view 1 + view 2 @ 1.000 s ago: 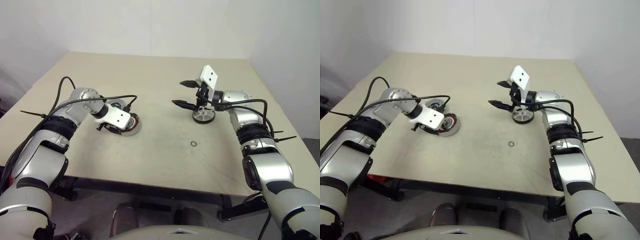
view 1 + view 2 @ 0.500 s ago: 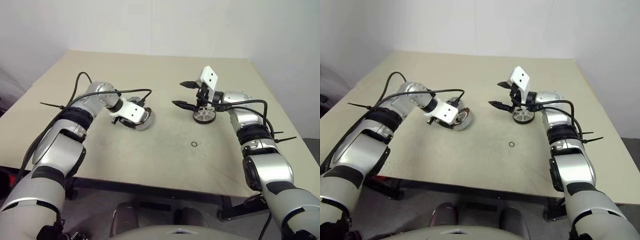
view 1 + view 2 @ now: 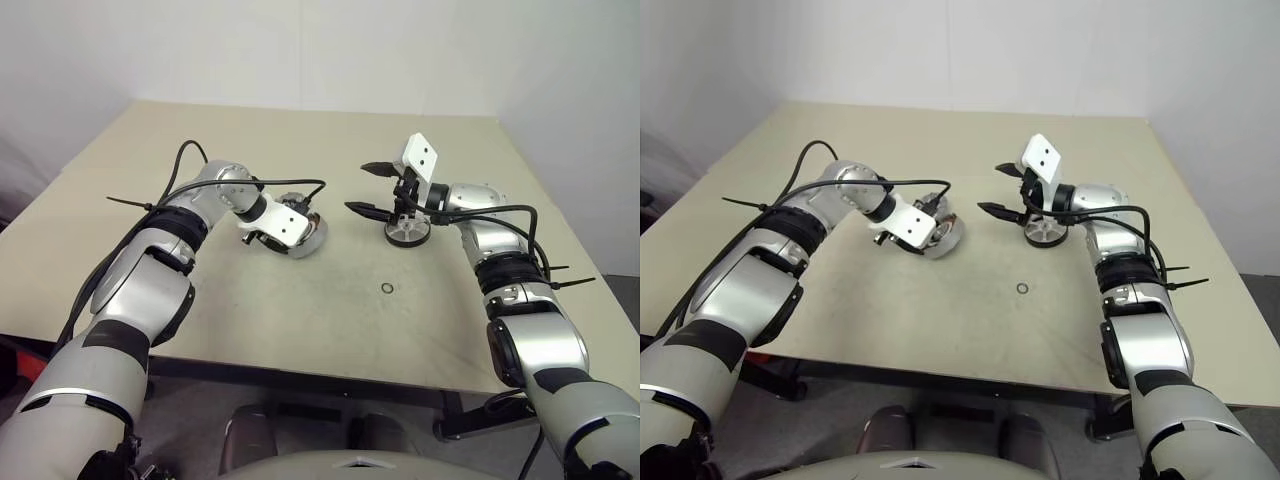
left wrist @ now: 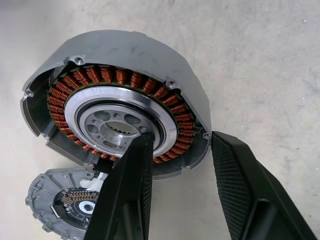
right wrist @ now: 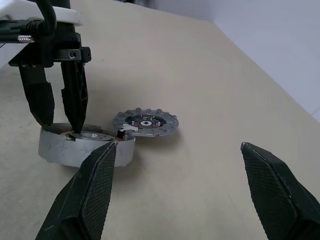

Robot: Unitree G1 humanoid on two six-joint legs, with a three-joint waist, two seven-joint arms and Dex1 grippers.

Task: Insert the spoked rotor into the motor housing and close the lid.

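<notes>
on the tabletop [image 3: 330, 330]: one motor housing [image 4: 120, 107] pinched at its wall by the left gripper [image 4: 180, 165], one lid [image 5: 145, 121], one spoked rotor [image 3: 408, 232], one small ring [image 3: 387, 289]; right gripper [image 5: 180, 180] jaws wide, empty.

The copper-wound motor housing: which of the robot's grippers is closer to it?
Left. The left gripper grips the motor housing by its wall; the right gripper hangs open well away, above the spoked rotor.
</notes>
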